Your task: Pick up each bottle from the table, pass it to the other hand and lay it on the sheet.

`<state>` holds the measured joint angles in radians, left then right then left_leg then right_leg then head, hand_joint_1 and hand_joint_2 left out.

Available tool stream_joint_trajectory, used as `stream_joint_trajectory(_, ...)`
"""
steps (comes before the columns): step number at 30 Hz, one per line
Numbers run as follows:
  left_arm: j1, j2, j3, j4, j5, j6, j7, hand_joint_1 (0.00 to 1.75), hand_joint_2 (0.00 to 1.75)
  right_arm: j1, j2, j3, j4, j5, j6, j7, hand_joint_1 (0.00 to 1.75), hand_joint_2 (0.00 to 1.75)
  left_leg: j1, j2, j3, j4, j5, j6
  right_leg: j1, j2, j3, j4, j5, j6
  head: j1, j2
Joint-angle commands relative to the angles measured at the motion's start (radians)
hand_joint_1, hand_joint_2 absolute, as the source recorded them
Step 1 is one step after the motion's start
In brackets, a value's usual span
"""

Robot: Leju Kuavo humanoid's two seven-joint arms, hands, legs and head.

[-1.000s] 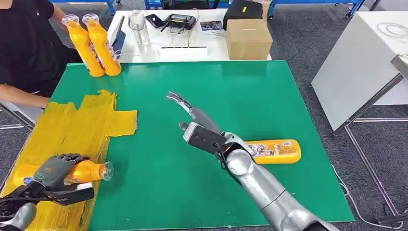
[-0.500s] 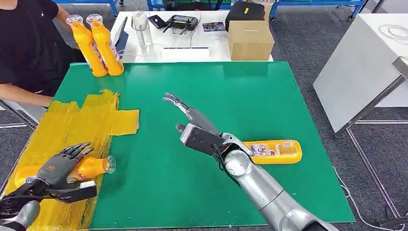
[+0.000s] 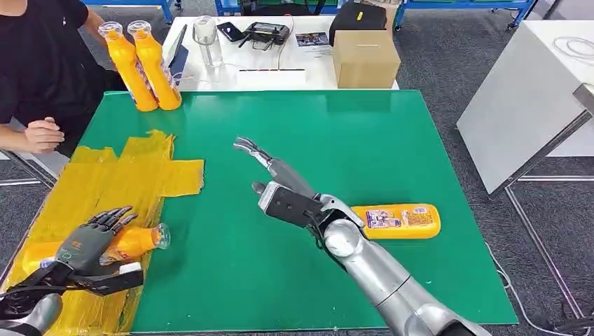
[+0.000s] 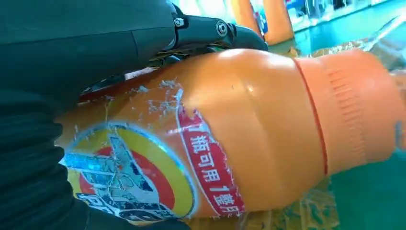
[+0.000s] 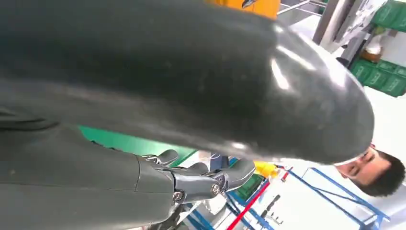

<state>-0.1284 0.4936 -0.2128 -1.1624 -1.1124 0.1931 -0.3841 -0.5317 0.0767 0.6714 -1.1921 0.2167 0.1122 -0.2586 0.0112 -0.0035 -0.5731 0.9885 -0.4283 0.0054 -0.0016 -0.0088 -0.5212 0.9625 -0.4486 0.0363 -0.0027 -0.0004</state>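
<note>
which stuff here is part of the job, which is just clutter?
Job: bottle on the yellow sheet, yellow sheet, bottle lying on the green mat, two upright bottles, left hand, right hand.

Clutter: cardboard box, clear cup, black case.

So the green table (image 3: 392,140) has a crinkled yellow sheet (image 3: 105,189) spread over its left side. One orange bottle (image 3: 133,241) lies on its side on that sheet, cap toward the middle of the table. Another orange bottle (image 3: 399,220) lies flat on the bare green over on the right, label up. Two more orange bottles (image 3: 143,66) stand upright, touching each other, at the far left corner.
</note>
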Motion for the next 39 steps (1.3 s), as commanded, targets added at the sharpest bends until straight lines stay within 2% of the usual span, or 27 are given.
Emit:
stream_joint_trajectory(1, 0.025, -0.192, 0.081, -0.042, -0.074, 0.132, 0.035, 0.00, 1.75, -0.021, -0.010, 0.032, 0.043, 0.007, -0.008, 0.002, 0.00, 0.00, -0.001, -0.001, 0.001, -0.002, 0.000, 0.001, -0.001, 0.000, 0.002, -0.002, 0.000, 0.000, 0.000, 0.000)
stream_joint_trajectory(13, 0.079, -0.250, 0.181, -0.174, -0.027, 0.199, -0.043, 0.00, 1.75, -0.023, -0.001, 0.041, 0.050, 0.016, -0.018, 0.004, 0.00, 0.00, 0.000, 0.002, -0.001, 0.000, -0.001, 0.000, 0.000, 0.002, -0.002, -0.001, 0.000, 0.000, 0.000, 0.000)
stream_joint_trajectory(24, 0.098, -0.248, 0.211, -0.214, 0.001, 0.201, -0.061, 0.00, 1.75, -0.024, -0.001, 0.040, 0.049, 0.017, -0.017, 0.004, 0.00, 0.00, 0.000, 0.001, -0.003, 0.000, -0.001, 0.000, 0.000, 0.002, -0.004, -0.001, 0.000, 0.000, 0.000, 0.000)
stream_joint_trajectory(25, 0.104, -0.264, 0.226, -0.234, 0.062, 0.199, -0.090, 0.00, 1.75, -0.021, -0.002, 0.040, 0.048, 0.017, -0.018, 0.004, 0.00, 0.00, 0.000, 0.002, -0.002, 0.000, -0.001, 0.001, 0.000, 0.002, -0.003, -0.001, 0.000, 0.000, 0.000, 0.000)
stream_joint_trajectory(28, 0.110, -0.338, 0.280, -0.327, 0.264, 0.112, -0.169, 0.00, 1.75, 0.006, -0.020, 0.032, 0.016, 0.036, -0.028, 0.006, 0.00, 0.00, 0.000, 0.000, -0.003, 0.000, -0.001, 0.000, 0.000, 0.001, -0.003, -0.001, 0.000, 0.000, 0.000, 0.000)
stream_joint_trajectory(29, 0.102, -0.391, 0.323, -0.392, 0.439, 0.004, -0.216, 0.00, 1.75, 0.028, -0.029, 0.019, -0.008, 0.056, -0.040, 0.007, 0.00, 0.00, 0.001, -0.001, -0.003, 0.001, -0.001, 0.001, 0.001, 0.000, -0.002, -0.001, -0.001, 0.001, 0.000, 0.000)
stream_joint_trajectory(31, 0.099, -0.402, 0.325, -0.426, 0.426, -0.021, -0.191, 0.00, 1.75, 0.038, -0.036, 0.015, -0.020, 0.060, -0.040, 0.008, 0.00, 0.00, 0.001, -0.003, -0.005, 0.001, -0.001, 0.001, 0.001, -0.003, -0.004, -0.001, -0.001, 0.001, 0.000, 0.000)
stream_joint_trajectory(34, 0.097, -0.413, 0.333, -0.430, 0.449, -0.033, -0.194, 0.00, 1.75, 0.040, -0.035, 0.012, -0.021, 0.063, -0.040, 0.008, 0.00, 0.00, 0.000, -0.001, -0.005, 0.001, -0.001, 0.001, 0.000, 0.000, -0.004, -0.001, 0.000, 0.001, 0.001, 0.000)
stream_joint_trajectory(36, 0.085, -0.471, 0.389, -0.495, 0.712, -0.204, -0.232, 0.00, 1.75, 0.059, -0.043, -0.011, -0.039, 0.091, -0.050, 0.009, 0.00, 0.00, 0.000, 0.001, -0.006, 0.000, 0.000, 0.000, -0.001, 0.001, -0.006, 0.000, 0.000, 0.001, 0.000, 0.000)
stream_joint_trajectory(37, 0.086, -0.473, 0.392, -0.507, 0.715, -0.212, -0.226, 0.00, 1.75, 0.063, -0.047, -0.013, -0.043, 0.092, -0.050, 0.009, 0.00, 0.00, 0.000, 0.000, -0.005, 0.001, -0.001, 0.001, 0.000, 0.000, -0.005, 0.000, 0.000, 0.000, 0.000, 0.000)
stream_joint_trajectory(39, 0.074, -0.510, 0.436, -0.570, 0.935, -0.362, -0.174, 0.00, 1.75, 0.084, -0.064, -0.037, -0.069, 0.109, -0.048, 0.008, 0.00, 0.00, 0.001, -0.001, -0.007, 0.001, 0.000, 0.000, 0.000, -0.001, -0.007, -0.001, 0.000, 0.000, 0.000, 0.000)
